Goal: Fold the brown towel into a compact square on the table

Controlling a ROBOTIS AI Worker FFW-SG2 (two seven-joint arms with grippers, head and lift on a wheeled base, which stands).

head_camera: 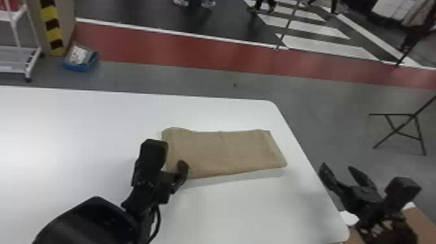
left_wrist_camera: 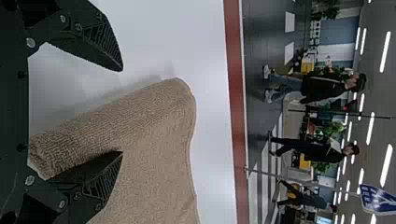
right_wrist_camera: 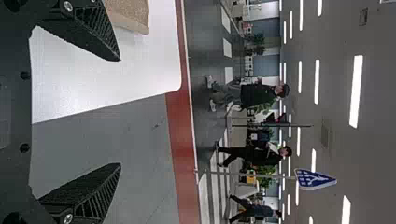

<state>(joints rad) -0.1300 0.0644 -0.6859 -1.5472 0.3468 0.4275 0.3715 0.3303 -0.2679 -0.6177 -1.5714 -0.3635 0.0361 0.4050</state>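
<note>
Black housing on the left arm (head_camera: 90, 220) fills the nearest part of the head view, bottom left, and leads up to the left hand (head_camera: 172, 161) at the left end of the brown towel (head_camera: 224, 151). That hand is open, its 2 fingers apart in the left wrist view; 1 is over the towel, the other over the white bench (head_camera: 81, 129), with a rounded fold of cloth partly between them. Whether they touch the cloth, I cannot tell.

The towel lies on the bench as a flat, folded oblong, its long axis running left to right across the robot's front. Its right end points toward the bench's right edge and lies near it. A faint crease crosses the middle.

The right hand (head_camera: 336, 166) is past that edge, over the grey floor (head_camera: 327, 129), open and empty, 2 fingers spread.

Beyond the bench, a blue bin (head_camera: 79, 67) sits on the floor beside a white cart (head_camera: 16, 61), next to a red stripe (head_camera: 181, 52).
</note>
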